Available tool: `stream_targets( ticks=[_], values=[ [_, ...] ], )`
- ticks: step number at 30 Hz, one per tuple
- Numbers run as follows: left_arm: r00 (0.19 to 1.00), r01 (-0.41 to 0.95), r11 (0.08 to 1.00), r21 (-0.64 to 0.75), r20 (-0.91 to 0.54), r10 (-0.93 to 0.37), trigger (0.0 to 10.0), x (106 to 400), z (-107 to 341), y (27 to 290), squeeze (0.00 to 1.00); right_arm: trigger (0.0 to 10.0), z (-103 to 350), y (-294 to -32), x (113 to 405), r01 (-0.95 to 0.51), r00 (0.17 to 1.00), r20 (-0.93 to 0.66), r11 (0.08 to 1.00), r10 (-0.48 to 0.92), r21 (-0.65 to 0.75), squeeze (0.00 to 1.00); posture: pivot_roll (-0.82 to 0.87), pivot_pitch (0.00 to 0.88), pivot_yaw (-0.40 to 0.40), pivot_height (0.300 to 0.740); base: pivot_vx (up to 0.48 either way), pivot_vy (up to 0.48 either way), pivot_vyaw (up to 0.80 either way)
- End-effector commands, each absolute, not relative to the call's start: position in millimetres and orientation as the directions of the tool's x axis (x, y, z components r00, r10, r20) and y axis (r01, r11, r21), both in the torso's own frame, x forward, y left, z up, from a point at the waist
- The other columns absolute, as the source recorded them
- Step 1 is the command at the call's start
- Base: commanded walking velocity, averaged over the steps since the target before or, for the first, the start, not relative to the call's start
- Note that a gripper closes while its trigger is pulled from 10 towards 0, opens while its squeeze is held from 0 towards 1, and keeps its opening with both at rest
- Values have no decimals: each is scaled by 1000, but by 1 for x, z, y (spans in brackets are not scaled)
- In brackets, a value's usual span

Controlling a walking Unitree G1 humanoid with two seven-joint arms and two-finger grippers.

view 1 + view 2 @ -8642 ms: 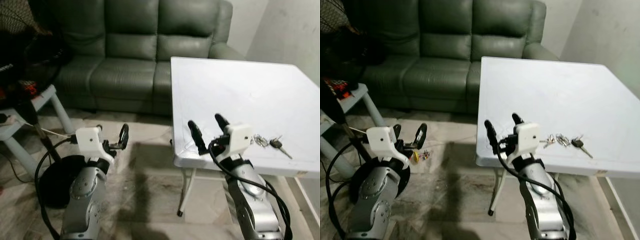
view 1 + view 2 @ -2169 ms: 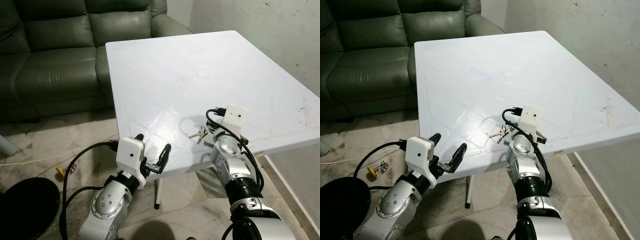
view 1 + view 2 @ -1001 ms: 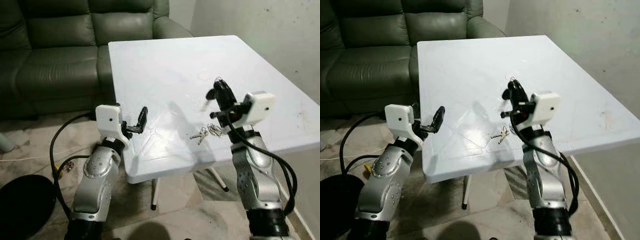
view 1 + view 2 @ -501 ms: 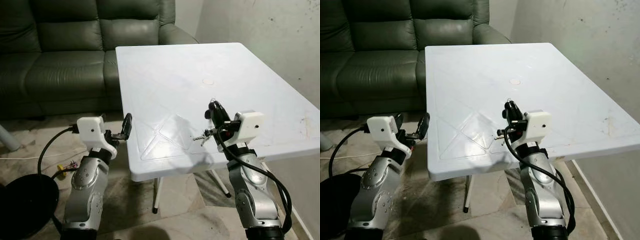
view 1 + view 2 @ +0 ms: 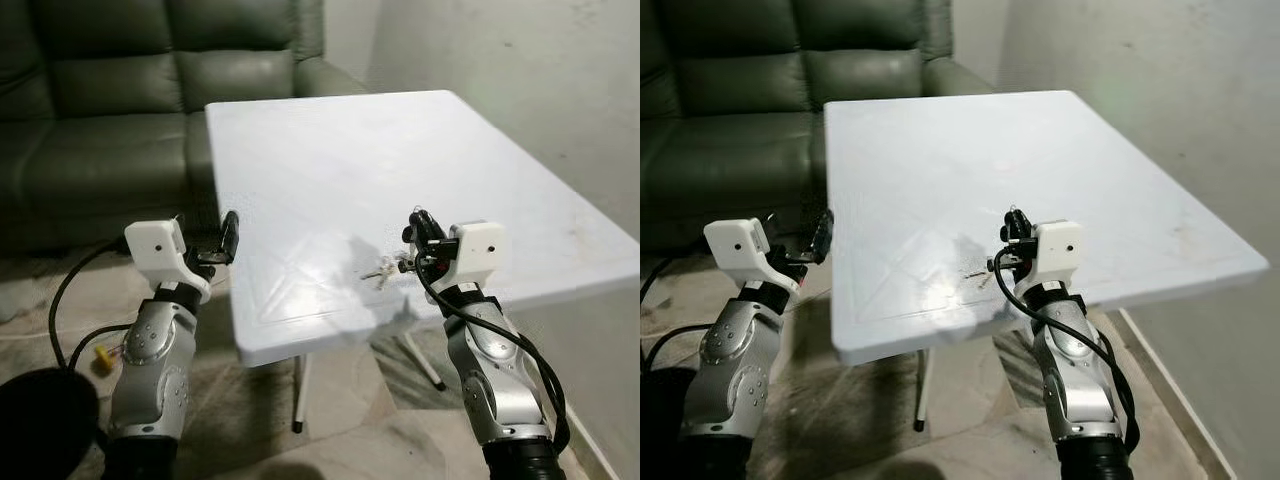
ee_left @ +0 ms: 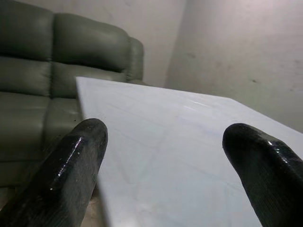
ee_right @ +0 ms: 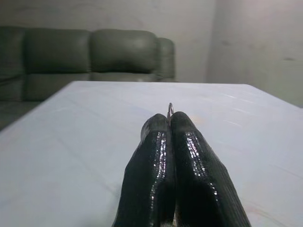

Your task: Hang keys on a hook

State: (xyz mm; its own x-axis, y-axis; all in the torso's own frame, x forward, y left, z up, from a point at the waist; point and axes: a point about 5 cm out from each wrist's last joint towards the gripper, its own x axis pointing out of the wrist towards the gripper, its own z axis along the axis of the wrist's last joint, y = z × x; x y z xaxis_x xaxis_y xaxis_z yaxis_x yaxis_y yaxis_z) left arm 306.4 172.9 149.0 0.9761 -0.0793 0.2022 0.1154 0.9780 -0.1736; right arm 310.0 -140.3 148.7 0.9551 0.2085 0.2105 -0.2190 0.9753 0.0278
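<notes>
A bunch of keys (image 5: 380, 271) dangles just above the front part of the white table (image 5: 330, 150). Its thin metal ring (image 7: 170, 110) sticks up between the tips of my right gripper (image 5: 414, 222). That gripper is shut on the ring, as the closed black fingers (image 7: 189, 161) in the right wrist view show. My left gripper (image 6: 165, 156) is open and holds nothing. It hovers at the table's left edge (image 5: 226, 236), pointing across the tabletop.
A dark green sofa (image 5: 110, 110) stands behind and left of the table. A bare grey wall (image 5: 520, 80) runs along the right side. On the floor at lower left are a black round base (image 5: 40, 420) and a small yellow object (image 5: 101, 360).
The camera has shifted, so the table sits further left in view. My right gripper stays shut on the key ring with the keys hanging below. The left gripper is a little higher.
</notes>
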Motion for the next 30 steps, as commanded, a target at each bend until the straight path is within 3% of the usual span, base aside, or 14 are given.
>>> stream_targets(
  ticks=[1,17,21,30],
  values=[
    [974,116,979,-169,211,-79,10000,309,152,174,0,10000,154,-143,313,-209,955,222,978,198,23,0,77,0,-60,715,0,0,-712],
    [974,151,971,-183,198,-114,10000,312,147,164,0,10000,151,-133,312,-232,952,215,972,218,43,0,67,0,-53,715,0,0,-712],
    [976,141,973,-182,193,-105,10000,312,147,165,0,10000,151,-132,311,-235,951,215,971,221,43,0,69,0,-55,715,0,442,-712],
    [982,123,967,-222,168,-86,10000,314,146,164,0,10000,152,-131,313,-239,951,214,970,225,44,0,71,0,-59,715,0,0,-715]
  ],
)
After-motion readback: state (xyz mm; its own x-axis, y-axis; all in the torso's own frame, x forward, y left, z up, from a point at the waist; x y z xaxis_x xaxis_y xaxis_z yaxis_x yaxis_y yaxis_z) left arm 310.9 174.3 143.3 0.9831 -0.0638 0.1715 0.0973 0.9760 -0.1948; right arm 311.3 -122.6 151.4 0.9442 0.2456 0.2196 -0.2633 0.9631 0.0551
